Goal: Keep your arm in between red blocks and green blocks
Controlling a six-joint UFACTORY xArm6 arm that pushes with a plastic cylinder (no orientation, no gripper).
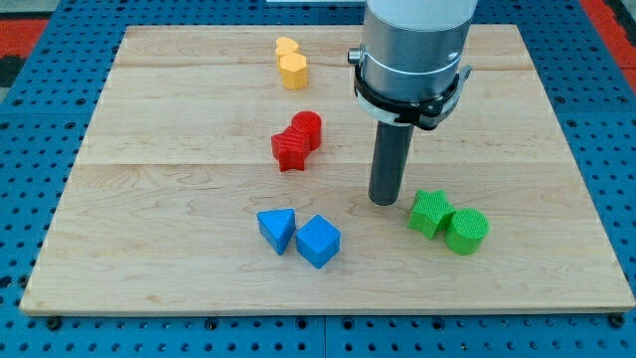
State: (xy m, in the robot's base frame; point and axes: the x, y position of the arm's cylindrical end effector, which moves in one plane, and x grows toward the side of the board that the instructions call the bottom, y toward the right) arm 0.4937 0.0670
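A: Nearest row, view's bottom?
B: Blue triangular block touching blue cube; to the view's right, green star touching green cylinder

A: Rod?
B: My tip on the board, just left of the green star, apart from it; holds nothing, nothing to open

A: Middle?
B: Two red blocks touching, up-left of the tip, so the tip sits between red and green

A: Handling?
B: Likely light, rigid, quick to slide; push flat faces, no grasp

A: Far?
B: Two yellow blocks
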